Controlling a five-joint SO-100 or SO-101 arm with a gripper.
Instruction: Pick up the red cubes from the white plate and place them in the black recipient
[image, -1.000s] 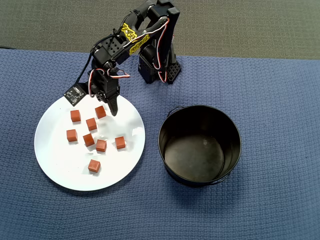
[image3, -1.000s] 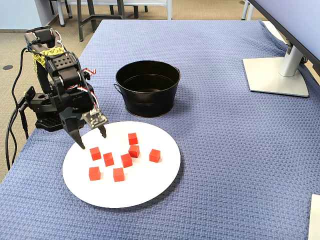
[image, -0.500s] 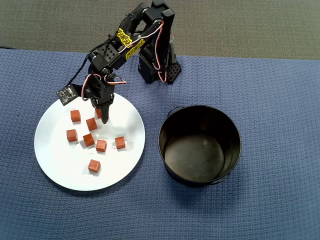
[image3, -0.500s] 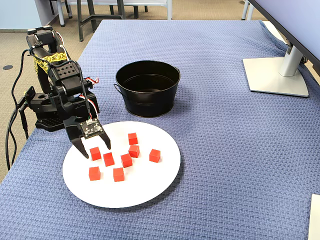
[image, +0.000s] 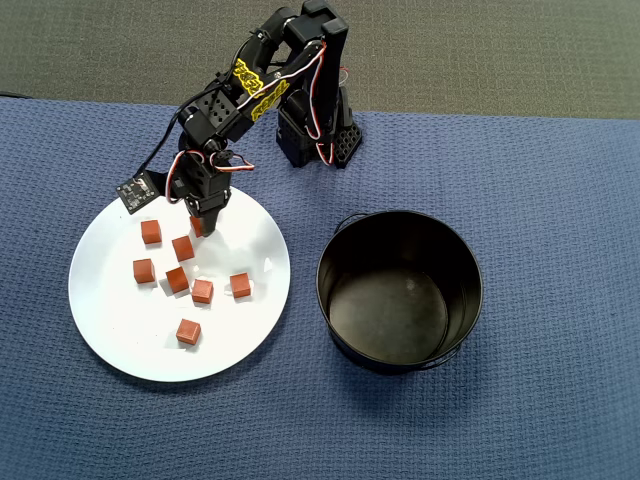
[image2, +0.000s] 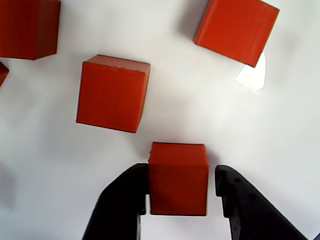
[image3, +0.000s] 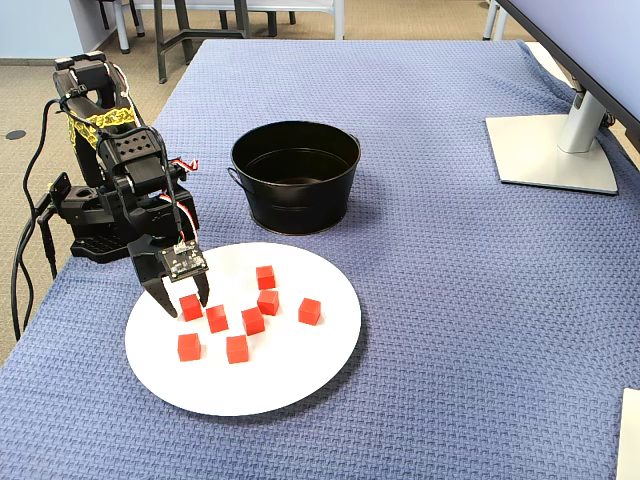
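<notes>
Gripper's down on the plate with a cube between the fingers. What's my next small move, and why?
Probably close the gripper. In the wrist view the red cube sits between the fingers: one finger touches it, the other shows a gap. It rests on the white plate, not yet clamped.

An office or lab workspace is suggested. A table covered with a blue woven cloth (image3: 450, 300) is seen, with a monitor stand (image3: 555, 150) set at its right edge, and chair or table legs (image3: 185, 30) on a carpeted floor (image: 450, 50) behind.
</notes>
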